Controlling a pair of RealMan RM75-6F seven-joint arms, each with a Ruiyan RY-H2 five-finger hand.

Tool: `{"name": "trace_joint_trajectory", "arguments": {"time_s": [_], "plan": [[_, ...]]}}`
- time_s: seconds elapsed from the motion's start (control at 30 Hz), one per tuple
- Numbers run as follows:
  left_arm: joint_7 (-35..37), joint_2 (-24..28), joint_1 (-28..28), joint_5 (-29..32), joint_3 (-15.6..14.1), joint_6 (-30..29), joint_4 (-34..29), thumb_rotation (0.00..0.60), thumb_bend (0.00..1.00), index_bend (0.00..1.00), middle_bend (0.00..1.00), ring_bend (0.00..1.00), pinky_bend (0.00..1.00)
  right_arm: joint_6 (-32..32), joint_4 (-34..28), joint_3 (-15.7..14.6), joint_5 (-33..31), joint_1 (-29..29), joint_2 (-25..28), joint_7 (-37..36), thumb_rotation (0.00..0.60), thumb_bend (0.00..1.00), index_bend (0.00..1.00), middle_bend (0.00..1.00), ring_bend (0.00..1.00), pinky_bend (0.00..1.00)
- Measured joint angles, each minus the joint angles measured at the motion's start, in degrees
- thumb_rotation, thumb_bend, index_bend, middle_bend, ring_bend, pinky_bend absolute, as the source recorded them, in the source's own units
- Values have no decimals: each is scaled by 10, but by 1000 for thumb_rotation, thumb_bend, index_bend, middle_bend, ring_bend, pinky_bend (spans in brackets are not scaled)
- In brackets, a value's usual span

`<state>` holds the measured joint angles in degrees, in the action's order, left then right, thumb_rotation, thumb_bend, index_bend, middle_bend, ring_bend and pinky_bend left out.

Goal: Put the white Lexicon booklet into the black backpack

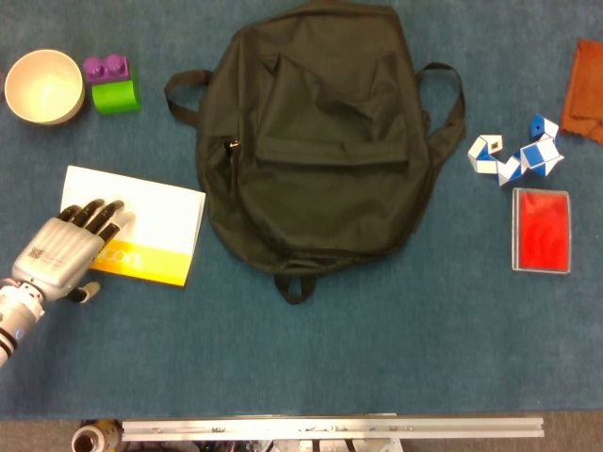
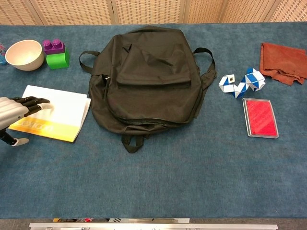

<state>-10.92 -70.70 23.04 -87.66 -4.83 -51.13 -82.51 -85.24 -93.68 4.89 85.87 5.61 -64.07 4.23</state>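
Blue table (image 1: 377, 358), left robot hand (image 1: 66, 252) flat over booklet (image 1: 155, 226), fingers extended

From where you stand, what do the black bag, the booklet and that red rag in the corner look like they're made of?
The black backpack looks like thin woven synthetic fabric, matte: it lies slack with soft creases. The white Lexicon booklet seems to be paper with a smooth cover, its edges flat and crisp. The rust-red cloth looks like soft textile, crumpled into folds; which fibre, I cannot tell.
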Motion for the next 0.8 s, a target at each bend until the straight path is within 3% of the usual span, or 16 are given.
{"name": "trace_joint_trajectory", "arguments": {"time_s": [0.8], "plan": [[11,-37,21,35,4,8,24,600,235,11,37,54,138,1,12,-3,-11,-8,0,-11,600,188,192,316,272,404]]}}
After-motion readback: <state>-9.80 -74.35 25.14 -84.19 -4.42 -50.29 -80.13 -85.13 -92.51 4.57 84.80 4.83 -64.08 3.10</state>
